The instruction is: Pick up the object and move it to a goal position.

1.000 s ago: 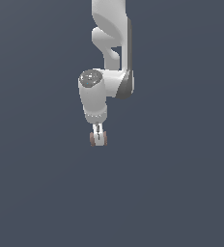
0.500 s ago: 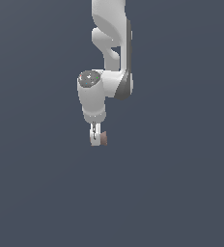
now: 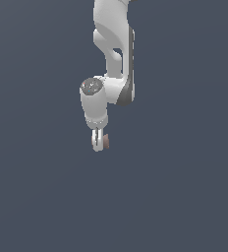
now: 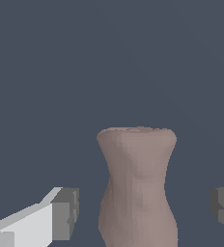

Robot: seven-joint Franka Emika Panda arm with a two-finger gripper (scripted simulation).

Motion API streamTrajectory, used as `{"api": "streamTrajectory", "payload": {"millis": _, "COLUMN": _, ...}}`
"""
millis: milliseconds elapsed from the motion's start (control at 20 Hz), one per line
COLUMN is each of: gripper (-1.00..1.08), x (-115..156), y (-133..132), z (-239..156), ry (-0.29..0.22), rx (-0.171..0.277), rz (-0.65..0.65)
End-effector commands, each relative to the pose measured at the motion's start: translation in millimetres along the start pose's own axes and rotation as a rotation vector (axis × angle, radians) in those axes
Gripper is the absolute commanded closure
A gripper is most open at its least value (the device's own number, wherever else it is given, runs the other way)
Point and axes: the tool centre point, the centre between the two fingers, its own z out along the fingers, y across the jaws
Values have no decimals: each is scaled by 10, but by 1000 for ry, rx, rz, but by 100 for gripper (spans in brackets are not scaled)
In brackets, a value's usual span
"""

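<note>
Plain slate-grey ground fills the exterior view, where the white arm (image 3: 113, 59) reaches down and its gripper (image 3: 99, 141) sits over the reddish-brown object (image 3: 106, 141), just at its 9 o'clock. At the wrist, the object (image 4: 137, 185) stands between the grey fingertips (image 4: 65, 213), jaws apart, gaps either side.

No readable text, labels, brands, numbers or signs in either view. Arm surfaces plain white and grey, unmarked. Object surface plain reddish-brown, unmarked. Background uniform dark grey-blue, unmarked.
</note>
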Motion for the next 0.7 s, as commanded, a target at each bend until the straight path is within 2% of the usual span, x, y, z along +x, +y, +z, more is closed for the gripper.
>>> {"api": "streamTrajectory", "payload": {"millis": 0, "gripper": -92, "x": 1, "y": 8, "z": 134, "ry": 0, "rx": -1, "rz": 2}}
{"api": "streamTrajectory", "payload": {"millis": 350, "gripper": -92, "x": 0, "y": 1, "z": 291, "ry": 0, "rx": -1, "rz": 3}}
{"api": "streamTrajectory", "payload": {"millis": 400, "gripper": 108, "x": 0, "y": 1, "z": 291, "ry": 0, "rx": -1, "rz": 3}}
{"api": "streamTrajectory", "payload": {"millis": 650, "gripper": 108, "x": 0, "y": 1, "z": 291, "ry": 0, "rx": -1, "rz": 3}}
